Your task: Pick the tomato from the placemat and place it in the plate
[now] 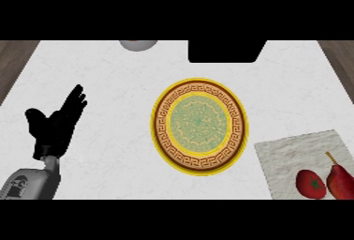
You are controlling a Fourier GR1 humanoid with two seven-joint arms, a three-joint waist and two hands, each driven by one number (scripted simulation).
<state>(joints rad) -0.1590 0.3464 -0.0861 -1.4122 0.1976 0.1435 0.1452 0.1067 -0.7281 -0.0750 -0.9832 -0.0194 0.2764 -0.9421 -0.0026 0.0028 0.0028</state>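
Where the white tabletop (104,75) fills most of the view, it looks like pale stone with faint grey marks. Strips of brown wood (12,58) show past its left and right edges.

Near the middle of the tabletop lies a big round plate (163,123). It has a yellow rim, then a brown band with a square key pattern, and a soft green middle with a fine pattern. Nothing lies on it.

At the lower right corner sits a whitish cloth placemat (290,152), turned a little, with part of it running out of view. It is just beside the plate but does not touch it.

At the far edge, a flat black shape (227,51) is cut off by the top of the view, and I cannot tell what it is.

On the left, a grey forearm (27,185) comes up from the bottom edge. Its black left hand (55,124) is released, with the fingers straight and pointing away and the thumb out to the side. It holds nothing and is well apart from the plate.

A pale round bowl (138,44) peeks in at the far edge, left of the black shape.

On the placemat, a dark red fruit (341,182) with a thin brown stem lies by the right edge. The tomato (311,184), red and shiny, sits on the placemat just to its left, close to the near edge.
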